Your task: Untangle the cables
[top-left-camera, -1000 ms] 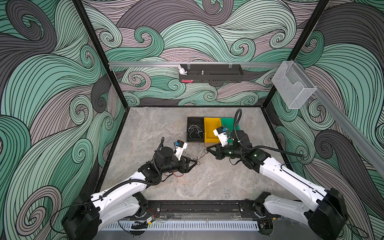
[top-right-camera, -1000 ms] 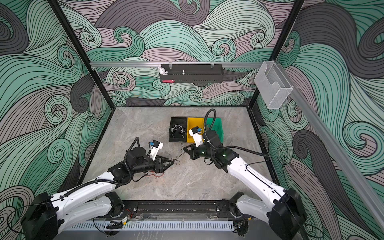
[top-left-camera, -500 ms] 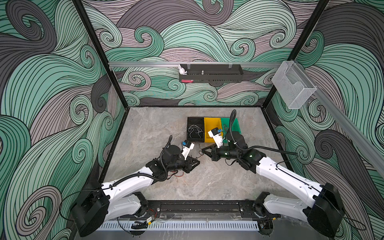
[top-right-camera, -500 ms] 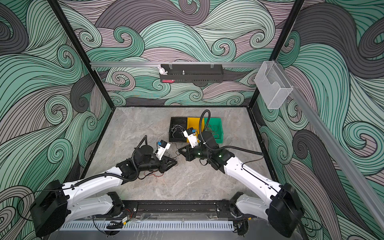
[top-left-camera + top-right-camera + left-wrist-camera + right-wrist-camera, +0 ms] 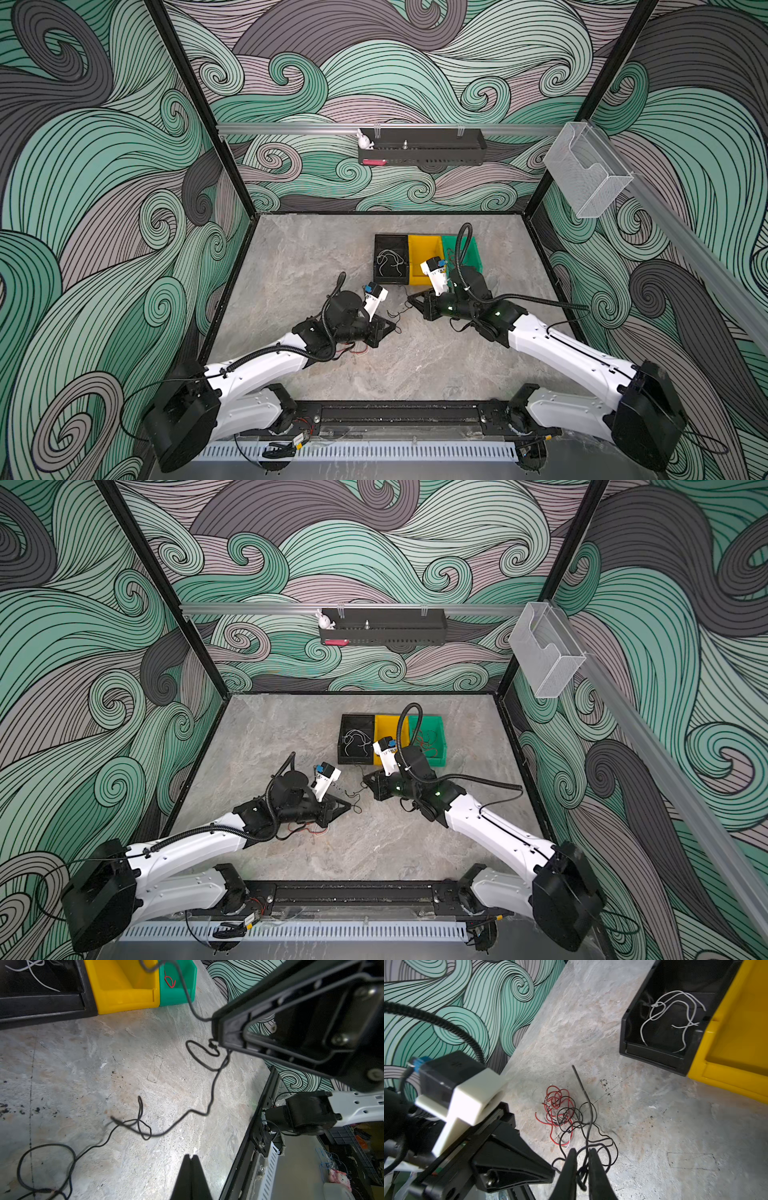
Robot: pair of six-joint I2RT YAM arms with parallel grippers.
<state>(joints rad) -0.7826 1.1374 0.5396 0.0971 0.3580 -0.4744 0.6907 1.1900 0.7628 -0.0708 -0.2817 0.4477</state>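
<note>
A tangle of red, black and white cables lies on the grey table, partly under my left arm in both top views. One black cable runs out of it, knots midway and rises to my right gripper. That right gripper is shut on a bunch of the black cable, with a narrow gap between its fingers. My left gripper is shut with nothing showing between its tips, close beside the right one and just above the table.
Three bins stand side by side behind the grippers: a black bin holding white cable, a yellow bin, and a green bin holding red cable. The black front rail borders the table.
My left gripper has shut from open, and its wrist has turned while its tips edged towards the right gripper. The right gripper's jaws have eased slightly; it has hardly moved.
</note>
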